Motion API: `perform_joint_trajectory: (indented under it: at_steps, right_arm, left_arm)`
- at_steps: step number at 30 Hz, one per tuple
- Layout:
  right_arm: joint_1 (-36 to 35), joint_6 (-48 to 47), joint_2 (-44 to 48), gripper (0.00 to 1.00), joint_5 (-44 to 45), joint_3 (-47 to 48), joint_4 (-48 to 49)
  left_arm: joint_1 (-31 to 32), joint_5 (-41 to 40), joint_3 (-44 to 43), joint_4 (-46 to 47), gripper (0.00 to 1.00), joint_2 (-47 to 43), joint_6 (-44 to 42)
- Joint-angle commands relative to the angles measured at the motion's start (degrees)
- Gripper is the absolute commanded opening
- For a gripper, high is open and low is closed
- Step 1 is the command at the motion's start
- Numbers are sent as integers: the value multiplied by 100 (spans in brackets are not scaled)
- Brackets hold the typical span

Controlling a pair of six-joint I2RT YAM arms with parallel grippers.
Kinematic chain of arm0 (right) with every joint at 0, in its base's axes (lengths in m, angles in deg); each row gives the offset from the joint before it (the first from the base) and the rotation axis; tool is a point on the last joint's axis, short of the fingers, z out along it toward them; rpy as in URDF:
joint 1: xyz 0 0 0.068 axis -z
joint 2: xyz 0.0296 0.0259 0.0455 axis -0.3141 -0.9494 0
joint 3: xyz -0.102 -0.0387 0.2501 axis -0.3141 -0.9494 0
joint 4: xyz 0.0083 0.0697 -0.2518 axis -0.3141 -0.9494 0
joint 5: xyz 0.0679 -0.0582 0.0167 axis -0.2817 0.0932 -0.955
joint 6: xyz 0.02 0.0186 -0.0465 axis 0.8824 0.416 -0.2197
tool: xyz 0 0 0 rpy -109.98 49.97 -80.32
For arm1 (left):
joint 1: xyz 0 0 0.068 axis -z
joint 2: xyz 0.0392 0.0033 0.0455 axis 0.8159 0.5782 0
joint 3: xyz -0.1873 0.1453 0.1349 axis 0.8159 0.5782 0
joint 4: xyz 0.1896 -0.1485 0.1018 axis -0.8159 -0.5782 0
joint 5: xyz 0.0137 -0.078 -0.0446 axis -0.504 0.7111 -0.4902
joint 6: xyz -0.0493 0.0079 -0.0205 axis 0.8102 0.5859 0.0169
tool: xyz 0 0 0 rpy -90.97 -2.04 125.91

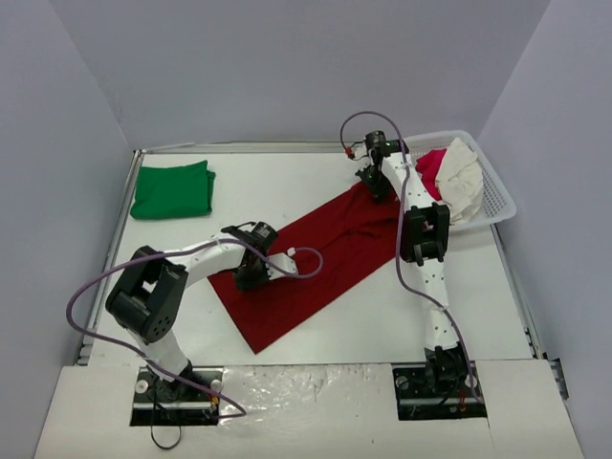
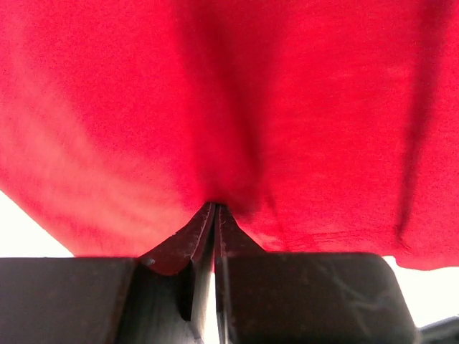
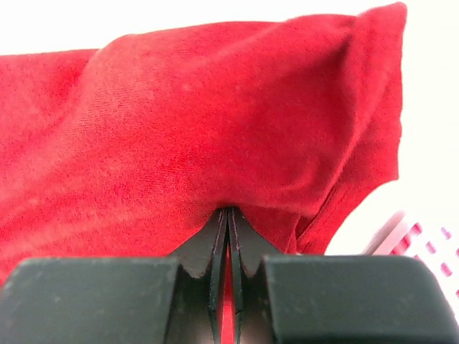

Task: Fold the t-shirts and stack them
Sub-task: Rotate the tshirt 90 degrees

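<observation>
The dark red t-shirt lies folded in a long diagonal strip across the middle of the table. My left gripper is shut on its near-left edge; the left wrist view shows red cloth pinched between the closed jaws. My right gripper is shut on the far right end of the shirt; the right wrist view shows the cloth bunched at the closed jaws. The bright green t-shirt lies folded at the far left of the table.
A white basket at the far right holds cream and pink cloth. The table is white, with raised edges at the left and the back. Grey walls close in the sides.
</observation>
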Motion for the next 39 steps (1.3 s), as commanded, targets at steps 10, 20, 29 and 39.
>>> perform_joint_trajectory:
  at_steps: [10,20,29,39]
  right_arm:
    - [-1125,-17,-673,0,-16,480,933]
    - [-1512,-88,-506,0,-42,489,1390]
    - [-1688,-70,-366,1,-297,515,1715]
    - [-1819,-342,-155,1,-158,533,2013]
  left_arm:
    - [1762,1077,-1207,-909,2,946,792]
    - [2623,2193,-1744,-1102,2,1333,1320]
    - [2896,2862,-2016,-663,2,1386,1495]
    - [3046,3381,-2464,-793,2,1641,1426]
